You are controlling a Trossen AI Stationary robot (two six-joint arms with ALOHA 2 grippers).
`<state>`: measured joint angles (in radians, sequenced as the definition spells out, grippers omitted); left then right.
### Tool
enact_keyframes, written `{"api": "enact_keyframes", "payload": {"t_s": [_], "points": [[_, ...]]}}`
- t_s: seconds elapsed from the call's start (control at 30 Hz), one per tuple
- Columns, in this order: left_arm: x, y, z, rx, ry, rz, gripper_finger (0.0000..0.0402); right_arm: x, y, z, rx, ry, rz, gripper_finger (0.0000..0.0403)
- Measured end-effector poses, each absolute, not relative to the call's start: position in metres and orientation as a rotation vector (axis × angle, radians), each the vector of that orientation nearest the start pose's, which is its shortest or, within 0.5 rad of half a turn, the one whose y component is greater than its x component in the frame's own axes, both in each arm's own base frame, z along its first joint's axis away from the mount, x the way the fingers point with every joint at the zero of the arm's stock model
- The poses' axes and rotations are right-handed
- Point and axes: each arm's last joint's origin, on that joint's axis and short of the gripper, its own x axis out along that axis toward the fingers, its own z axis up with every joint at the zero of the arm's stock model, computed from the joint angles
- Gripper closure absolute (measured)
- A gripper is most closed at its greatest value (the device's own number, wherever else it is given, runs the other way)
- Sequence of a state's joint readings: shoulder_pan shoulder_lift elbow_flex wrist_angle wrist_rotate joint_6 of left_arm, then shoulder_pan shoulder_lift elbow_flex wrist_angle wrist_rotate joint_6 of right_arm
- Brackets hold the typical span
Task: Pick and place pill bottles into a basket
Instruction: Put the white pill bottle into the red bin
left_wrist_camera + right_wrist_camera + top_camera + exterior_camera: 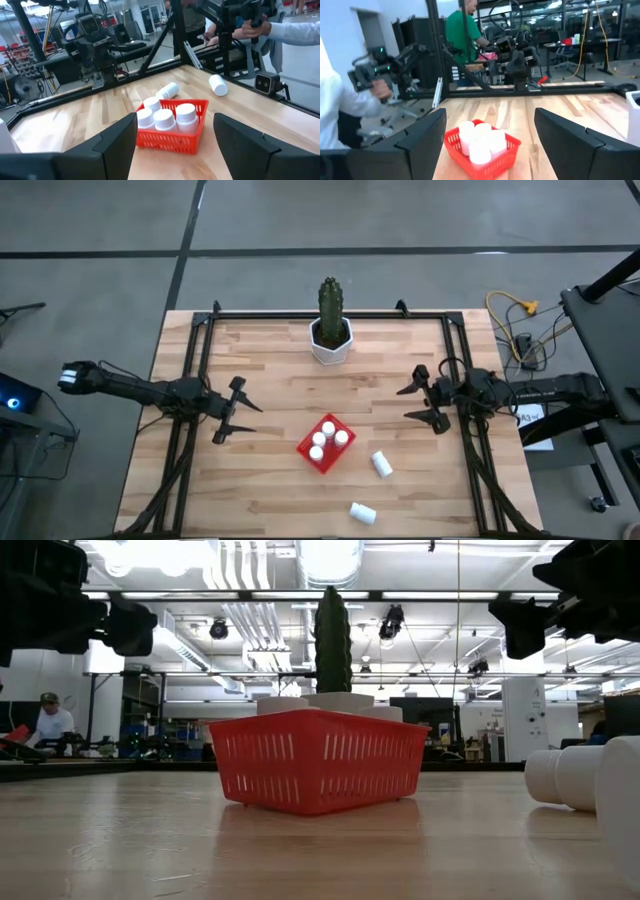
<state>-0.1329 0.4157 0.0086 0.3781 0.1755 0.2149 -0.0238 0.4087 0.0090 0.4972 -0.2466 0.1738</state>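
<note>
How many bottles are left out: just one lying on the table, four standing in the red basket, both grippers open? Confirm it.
Not one: two pill bottles lie on the table, as the high view shows. Four do stand in the red basket, and the left gripper and right gripper are open.

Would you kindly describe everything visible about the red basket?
The basket is a small, rectangular, bright-red tray, plastic by its look, with low walls slotted in vertical rows. It sits flat on the wooden table, turned diagonally, roughly mid-table toward the front edge. Four white capped bottles stand upright inside, crowded to one side. Neither gripper touches it; two more bottles lie outside on the table.
</note>
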Motion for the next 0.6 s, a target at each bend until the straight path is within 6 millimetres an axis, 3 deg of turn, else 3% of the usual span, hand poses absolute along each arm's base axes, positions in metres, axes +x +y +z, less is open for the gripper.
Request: {"api": "enact_keyframes", "payload": {"t_s": [0.37,0.6], "points": [[0.122,-0.021,0.164,0.211,0.007,-0.283,0.0158,0.131,0.001,0.167,0.240,0.013,0.132,0.0112],[0.122,-0.020,0.165,0.211,0.004,-0.276,0.0158,0.134,0.001,0.185,0.334,-0.175,0.165,0.0103]]}}
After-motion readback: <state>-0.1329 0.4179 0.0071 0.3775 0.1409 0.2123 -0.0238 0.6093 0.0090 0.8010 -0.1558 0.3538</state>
